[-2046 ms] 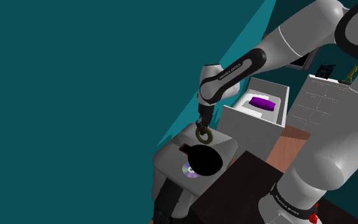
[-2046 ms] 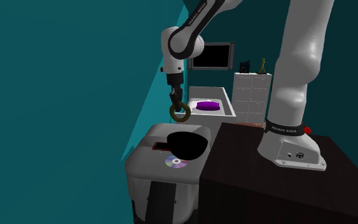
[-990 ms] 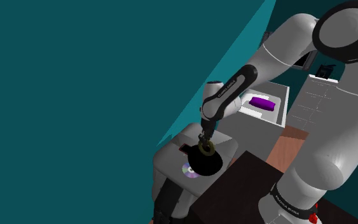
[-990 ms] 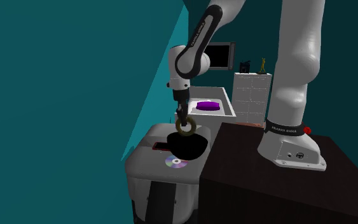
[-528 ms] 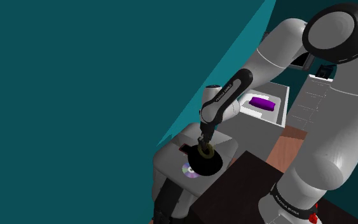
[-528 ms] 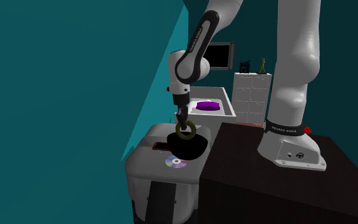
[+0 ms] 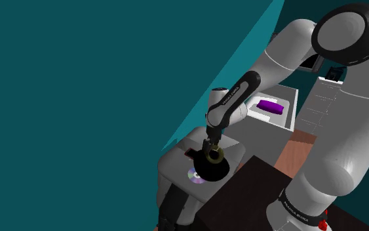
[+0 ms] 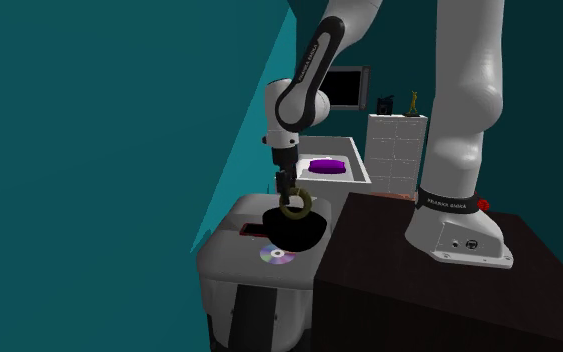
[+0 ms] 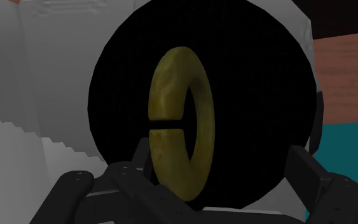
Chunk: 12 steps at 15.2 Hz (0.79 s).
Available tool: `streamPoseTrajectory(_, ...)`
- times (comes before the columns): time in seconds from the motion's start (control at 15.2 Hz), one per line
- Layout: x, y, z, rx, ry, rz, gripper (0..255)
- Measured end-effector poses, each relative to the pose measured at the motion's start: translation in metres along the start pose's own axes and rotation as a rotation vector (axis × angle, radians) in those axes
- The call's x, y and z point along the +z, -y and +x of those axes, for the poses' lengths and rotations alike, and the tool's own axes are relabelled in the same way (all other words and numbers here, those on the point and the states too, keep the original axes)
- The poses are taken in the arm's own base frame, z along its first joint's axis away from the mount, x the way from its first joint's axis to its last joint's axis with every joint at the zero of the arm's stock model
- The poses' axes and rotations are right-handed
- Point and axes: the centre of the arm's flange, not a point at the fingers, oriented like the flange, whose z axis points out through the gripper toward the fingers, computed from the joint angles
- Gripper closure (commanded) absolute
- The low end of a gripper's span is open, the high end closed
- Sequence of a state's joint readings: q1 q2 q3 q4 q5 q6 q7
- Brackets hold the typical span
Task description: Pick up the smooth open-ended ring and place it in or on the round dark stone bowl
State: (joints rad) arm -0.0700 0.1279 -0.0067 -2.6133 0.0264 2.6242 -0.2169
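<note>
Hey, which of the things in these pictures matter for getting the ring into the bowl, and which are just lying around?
Part of the job: olive split ring; round black bowl below it; end effector, open.

Lying about: disc beside the bowl; purple object; screen; small figurine.

A home room: teal walls (image 8: 89, 120), wall screen (image 8: 334, 88), white cabinet (image 8: 397, 140).

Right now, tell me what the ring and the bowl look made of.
Ring: mottled olive-yellow, smooth with a dull sheen and one thin slit. It could be aged brass or glazed ceramic, but that is not certain. Bowl: flat, even black with no grain or shine showing, so its material cannot be told.
</note>
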Motion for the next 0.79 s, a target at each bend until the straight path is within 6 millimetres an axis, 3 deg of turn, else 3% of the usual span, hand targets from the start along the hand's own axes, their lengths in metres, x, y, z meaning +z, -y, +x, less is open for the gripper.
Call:
streamPoseTrajectory(0.13, -0.006, 0.0, 0.0, 0.0, 0.0, 0.0, 0)
streamPoseTrajectory(0.4, -0.044, 0.0, 0.001, 0.0, -0.001, 0.0, 0)
streamPoseTrajectory(0.79, -0.05, 0.0, 0.0, 0.0, 0.0, 0.0, 0)
